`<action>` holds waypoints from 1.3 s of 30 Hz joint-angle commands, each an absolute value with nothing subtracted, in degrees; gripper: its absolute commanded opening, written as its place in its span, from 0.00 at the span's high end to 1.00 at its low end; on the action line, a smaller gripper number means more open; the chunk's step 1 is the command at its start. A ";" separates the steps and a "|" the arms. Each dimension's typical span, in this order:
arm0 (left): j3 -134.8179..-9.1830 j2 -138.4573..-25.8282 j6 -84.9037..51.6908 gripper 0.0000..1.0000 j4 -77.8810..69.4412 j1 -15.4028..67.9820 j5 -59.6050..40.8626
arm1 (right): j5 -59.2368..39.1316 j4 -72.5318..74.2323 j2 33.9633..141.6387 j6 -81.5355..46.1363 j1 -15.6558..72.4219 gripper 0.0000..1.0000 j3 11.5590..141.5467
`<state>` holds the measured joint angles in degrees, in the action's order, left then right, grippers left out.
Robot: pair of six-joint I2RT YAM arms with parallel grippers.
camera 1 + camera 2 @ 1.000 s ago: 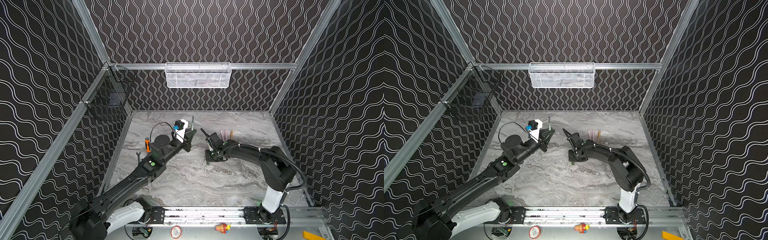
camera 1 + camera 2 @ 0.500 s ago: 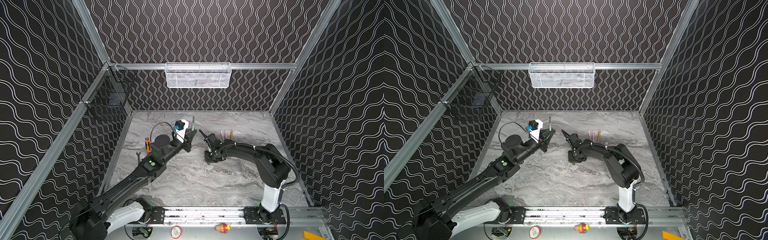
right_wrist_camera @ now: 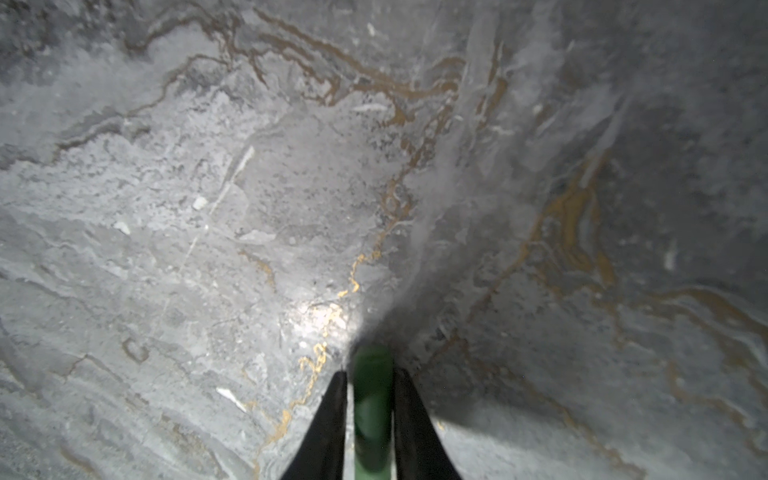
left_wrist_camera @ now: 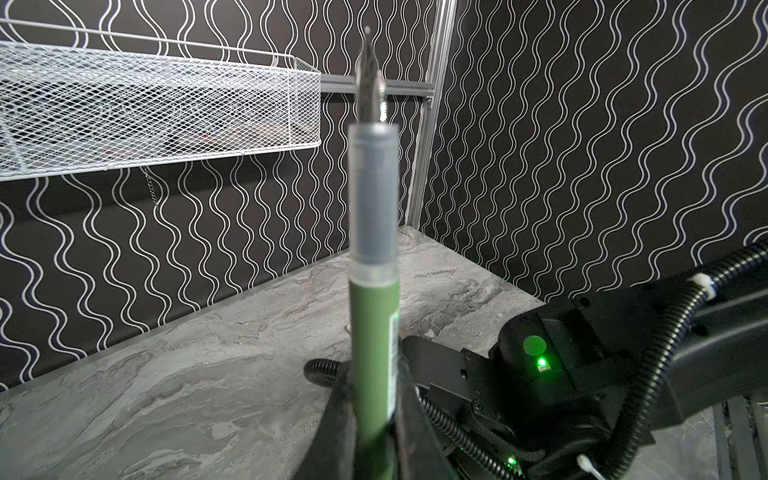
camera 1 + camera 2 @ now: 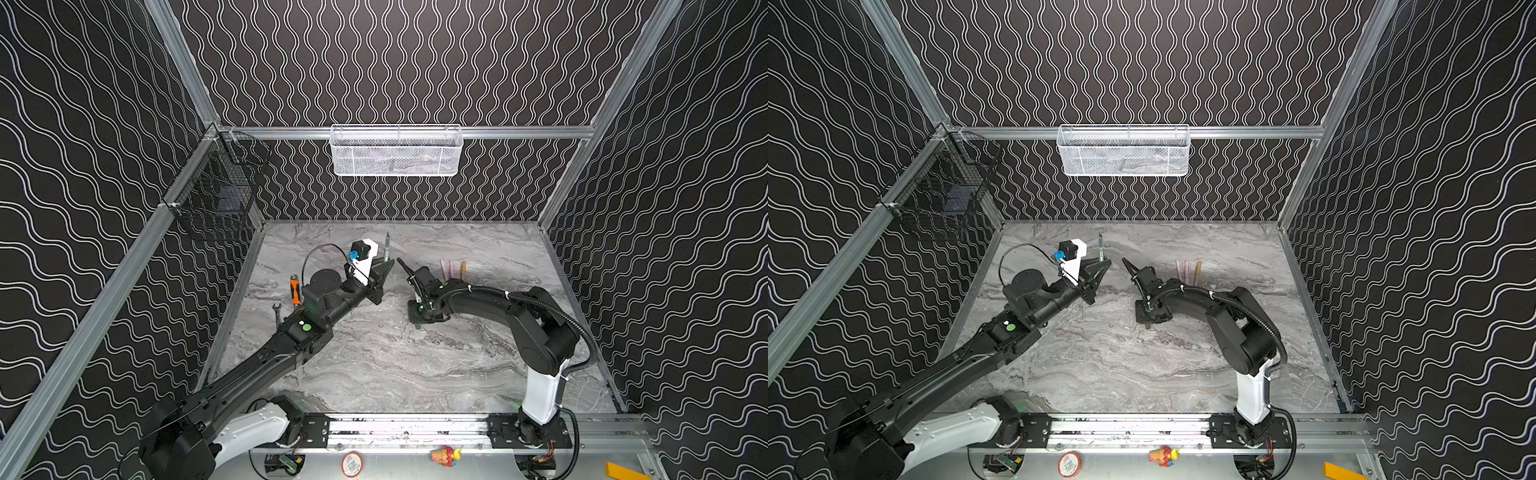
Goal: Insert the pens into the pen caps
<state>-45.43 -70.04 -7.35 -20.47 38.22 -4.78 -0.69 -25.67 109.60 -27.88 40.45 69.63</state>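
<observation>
A white mesh basket [image 5: 395, 151] hangs on the back rail; an orange-handled tool [image 5: 294, 290] lies on the marble table [image 5: 374, 361].

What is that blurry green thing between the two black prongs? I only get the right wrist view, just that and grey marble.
Observer: A dark green cap, gripped by the right gripper. Its match is out of your sight: the left gripper holds a dark green pen.
Operator: Which way does that pen point?
Observer: Roughly upright, bare nib uppermost, as both top views show.
Operator: Any other pens around?
Observer: Two pale pink pens and a tan pen lie side by side on the table, beyond the right arm.
</observation>
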 commanded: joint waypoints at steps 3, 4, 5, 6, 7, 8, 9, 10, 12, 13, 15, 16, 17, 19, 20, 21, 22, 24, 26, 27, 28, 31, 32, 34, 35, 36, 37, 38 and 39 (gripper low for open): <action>-46.05 -70.30 -7.82 0.98 -21.47 38.15 -4.79 | -1.39 -28.08 109.07 -28.23 40.61 0.74 69.46; -46.03 -70.27 -7.82 0.98 -21.51 38.23 -4.75 | -1.62 -28.03 109.08 -28.25 40.59 0.74 69.36; -46.03 -70.29 -7.84 0.98 -21.47 38.09 -4.76 | -1.99 -27.87 109.08 -28.28 40.66 0.74 69.20; -46.03 -70.40 -7.87 0.98 -21.53 38.13 -4.85 | -2.04 -27.77 109.14 -28.36 40.69 0.74 69.06; -46.04 -70.48 -7.89 0.98 -21.52 38.13 -4.92 | -1.94 -27.85 109.08 -28.30 40.75 0.74 69.00; -46.04 -70.48 -7.91 0.98 -21.50 38.22 -4.94 | -1.85 -27.95 109.15 -28.30 40.78 0.74 68.92; -46.05 -70.49 -7.93 0.98 -21.46 38.16 -5.04 | -1.88 -27.87 109.09 -28.25 40.78 0.75 68.75; -46.05 -70.48 -7.91 0.98 -21.41 38.23 -4.93 | -2.00 -27.71 109.12 -28.27 40.78 0.75 68.58; -46.06 -70.49 -7.93 0.98 -21.44 38.22 -4.87 | -2.08 -27.51 107.85 -28.35 40.86 0.75 68.47; -46.05 -70.48 -7.91 0.98 -21.45 38.18 -4.84 | -2.07 -27.43 107.26 -28.36 40.95 0.75 68.38; -46.06 -70.48 -7.92 0.98 -21.43 38.16 -4.88 | -2.14 -27.25 107.01 -28.37 41.09 0.75 68.46; -46.06 -70.48 -7.91 0.98 -21.45 38.18 -4.85 | -2.01 -27.46 106.99 -28.37 41.13 0.74 68.64; -46.06 -70.49 -7.91 0.98 -21.42 38.15 -4.86 | -1.82 -27.91 106.96 -28.22 41.13 0.72 68.80; -46.06 -70.49 -7.91 0.98 -21.31 38.23 -4.86 | -1.76 -27.97 106.54 -27.91 41.13 0.71 68.68; -46.06 -70.42 -7.92 0.98 -21.33 38.17 -4.88 | -1.94 -27.93 106.30 -27.85 41.13 0.71 68.50; -46.10 -70.37 -7.84 0.98 -21.44 38.16 -4.88 | -1.99 -28.03 106.10 -27.72 41.13 0.71 68.38; -46.08 -70.49 -7.91 0.98 -21.40 38.15 -4.76 | -1.81 -28.19 105.99 -27.57 41.09 0.71 68.43; -46.17 -70.49 -7.92 0.98 -21.30 38.16 -4.90 | -1.61 -28.64 106.36 -27.21 41.12 0.73 68.73; -46.15 -70.55 -7.82 0.98 -21.29 38.14 -4.84 | -1.78 -28.50 106.77 -27.18 41.13 0.74 68.73; -46.14 -70.58 -7.84 0.98 -21.33 38.20 -4.91 | -1.76 -28.43 106.94 -27.24 41.13 0.74 68.68; -46.16 -70.49 -7.82 0.98 -21.33 38.18 -4.75 | -1.90 -28.26 107.18 -27.32 41.13 0.74 68.61; -46.10 -70.41 -7.82 0.98 -21.29 38.19 -4.87 | -2.04 -27.88 107.99 -27.47 41.09 0.74 68.29; -46.06 -70.46 -7.82 0.98 -21.29 38.17 -4.93 | -2.18 -27.71 108.23 -27.43 41.13 0.75 68.25; -46.14 -70.55 -7.88 0.98 -21.33 38.19 -4.94 | -2.26 -27.42 108.37 -27.48 41.13 0.75 68.12; -46.26 -70.63 -7.82 0.99 -21.27 38.16 -4.93 | -2.13 -27.42 108.37 -27.58 41.13 0.76 68.20; -46.23 -70.60 -7.82 0.98 -21.34 38.15 -4.92 | -2.01 -27.36 108.37 -27.59 41.13 0.76 68.30; -46.23 -70.61 -7.82 0.99 -21.35 38.15 -4.95 | -1.70 -27.33 109.85 -27.54 41.13 0.77 68.44; -46.14 -70.59 -7.90 0.98 -21.32 38.21 -4.86 | -1.43 -27.17 110.14 -27.63 41.18 0.77 68.30; -46.15 -70.58 -7.91 0.99 -21.44 38.21 -4.89 | -1.29 -27.16 110.28 -27.56 41.09 0.77 68.36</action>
